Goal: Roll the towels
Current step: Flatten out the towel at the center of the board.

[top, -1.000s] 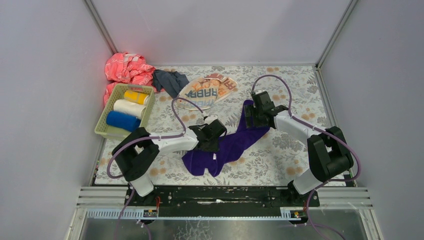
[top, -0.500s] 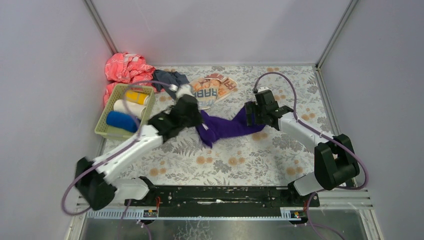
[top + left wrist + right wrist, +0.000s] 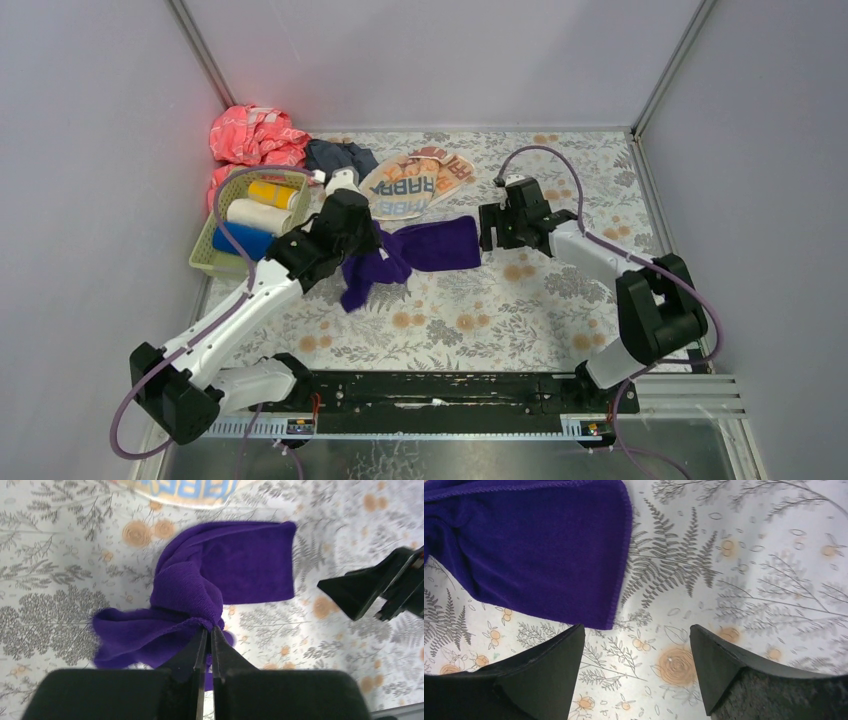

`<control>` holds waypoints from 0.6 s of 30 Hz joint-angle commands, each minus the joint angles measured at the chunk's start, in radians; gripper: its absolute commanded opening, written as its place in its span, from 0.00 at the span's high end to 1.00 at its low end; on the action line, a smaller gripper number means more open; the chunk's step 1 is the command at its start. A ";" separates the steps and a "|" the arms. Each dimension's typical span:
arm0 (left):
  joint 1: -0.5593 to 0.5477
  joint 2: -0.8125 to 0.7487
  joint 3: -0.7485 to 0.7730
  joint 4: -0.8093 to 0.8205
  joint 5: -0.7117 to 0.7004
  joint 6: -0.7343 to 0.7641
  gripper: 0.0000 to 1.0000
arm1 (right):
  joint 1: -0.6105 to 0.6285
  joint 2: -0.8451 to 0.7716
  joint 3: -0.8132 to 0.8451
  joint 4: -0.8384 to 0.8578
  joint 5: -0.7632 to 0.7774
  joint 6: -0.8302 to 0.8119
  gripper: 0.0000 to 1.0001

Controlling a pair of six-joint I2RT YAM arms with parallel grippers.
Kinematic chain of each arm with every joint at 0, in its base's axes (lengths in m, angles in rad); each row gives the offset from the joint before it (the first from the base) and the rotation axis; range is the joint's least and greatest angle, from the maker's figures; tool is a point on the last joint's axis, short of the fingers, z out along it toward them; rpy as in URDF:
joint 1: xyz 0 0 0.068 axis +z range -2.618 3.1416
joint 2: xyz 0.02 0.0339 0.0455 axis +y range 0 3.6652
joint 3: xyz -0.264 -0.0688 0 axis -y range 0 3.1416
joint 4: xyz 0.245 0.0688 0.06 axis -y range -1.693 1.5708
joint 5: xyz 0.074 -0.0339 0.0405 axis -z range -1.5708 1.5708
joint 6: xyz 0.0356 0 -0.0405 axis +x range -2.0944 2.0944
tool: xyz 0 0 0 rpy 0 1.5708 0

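Tightly clamped, left claw (image 3: pixel 206 629), on purple towel (image 3: pixel 245 565)

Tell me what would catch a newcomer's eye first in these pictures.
The purple towel bunched mid-table stands out most, with the left gripper shut on its crumpled end while the right gripper hangs open just beyond its flat edge. At far left, a green basket holds yellow, white and blue rolls, a pink crumpled cloth behind it.

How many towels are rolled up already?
Done: yellow roll, white roll and blue roll in the basket. The left gripper pinches the bunched purple towel; the right gripper is open beside it. To do: rolling it, plus the cream towel and dark grey-blue towel.
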 commanded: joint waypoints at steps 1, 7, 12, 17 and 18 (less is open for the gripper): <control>0.007 0.002 -0.026 0.002 0.002 0.018 0.99 | 0.025 0.097 0.069 0.086 -0.100 0.014 0.18; 0.018 0.013 -0.081 0.007 -0.018 0.017 0.99 | 0.066 0.249 0.171 0.038 -0.013 0.035 0.25; 0.029 -0.006 -0.125 0.018 -0.018 0.017 0.99 | 0.081 0.320 0.215 0.025 0.019 0.029 0.26; 0.042 -0.030 -0.145 0.004 -0.031 0.025 0.99 | 0.077 0.349 0.261 0.061 0.027 -0.058 0.25; 0.045 -0.037 -0.150 0.002 -0.033 0.027 0.99 | 0.072 0.357 0.273 0.063 0.027 -0.093 0.25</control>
